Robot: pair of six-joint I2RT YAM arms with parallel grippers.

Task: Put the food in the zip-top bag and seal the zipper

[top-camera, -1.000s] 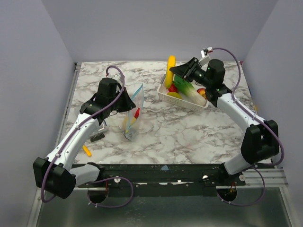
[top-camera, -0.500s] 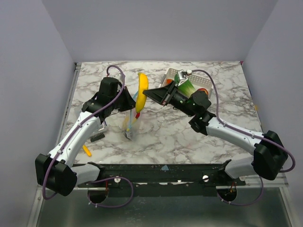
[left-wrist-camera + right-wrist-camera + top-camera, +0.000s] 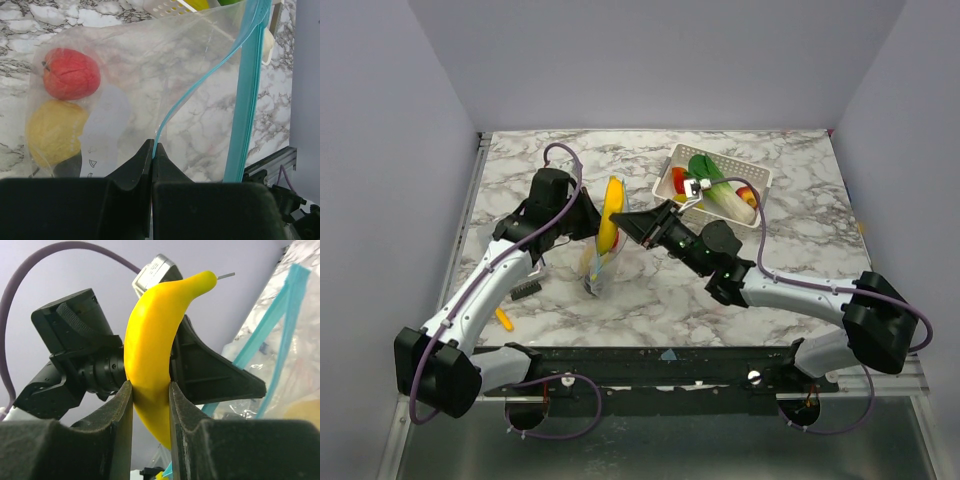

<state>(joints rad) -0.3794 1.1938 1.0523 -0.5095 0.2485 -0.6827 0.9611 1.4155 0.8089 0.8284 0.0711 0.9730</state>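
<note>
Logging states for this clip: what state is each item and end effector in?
zip-top bag, held up, red fruit and yellow fruit inside
zipper, unsealed
banana, gripped, at the bag's mouth
left end effector, shut on zip-top bag
right end effector, shut on banana
basket, partly filled

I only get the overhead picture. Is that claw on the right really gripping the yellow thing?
Observer: Yes. Its wrist camera shows the right gripper squeezing the banana between its fingers.
Operator: Anything in the bag yet?
Observer: The left wrist camera shows a red fruit and a yellow fruit inside the zip-top bag.
Operator: And the other claw?
Observer: The left gripper is shut on the bag's mouth edge.
</note>
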